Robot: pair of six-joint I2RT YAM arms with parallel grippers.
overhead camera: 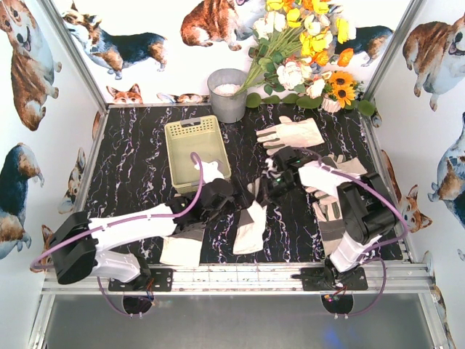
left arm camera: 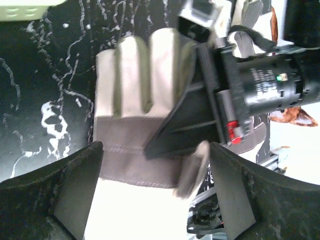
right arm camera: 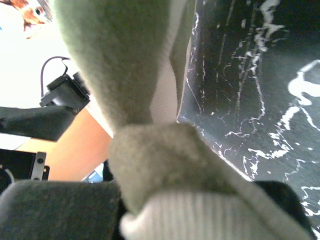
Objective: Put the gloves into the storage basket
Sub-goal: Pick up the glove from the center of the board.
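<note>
Left gripper [left arm camera: 156, 150]: released. Its two dark fingers [left arm camera: 75, 200] are set wide apart and nothing is clamped between them.
Right gripper [right arm camera: 165, 200]: clenched. Bunched cream fabric of the centre glove [left arm camera: 130, 100] is pinched at its tip.
Centre glove, position: it is held up by the right gripper in front of the opened left gripper, off the black marbled table [overhead camera: 138, 167], palm side up. Its cream digits are pointed away from the left gripper and a grey band is seen across its middle. The cuff end is nearest the left wrist camera.
Contact: in the left wrist view, the black finger of the right gripper is laid across the grey band, on the thumb side of the centre glove. No touch between the left fingers and the glove can be confirmed.
Grippers, relation: the two are brought tip to tip over the middle of the table, just beside each other.
Storage basket [overhead camera: 182, 131]: it is set beyond the left gripper, slightly to its left and close by. It is upright, with the long side running away from the arms.
Far glove [overhead camera: 290, 134]: it is laid flat beyond the right gripper, well apart from it.
Right-side glove [overhead camera: 330, 200]: it is found behind the right gripper and is partly covered by the right arm.
Near glove [overhead camera: 182, 251]: it is found behind the left gripper, beside the left forearm, near the table's front edge.
</note>
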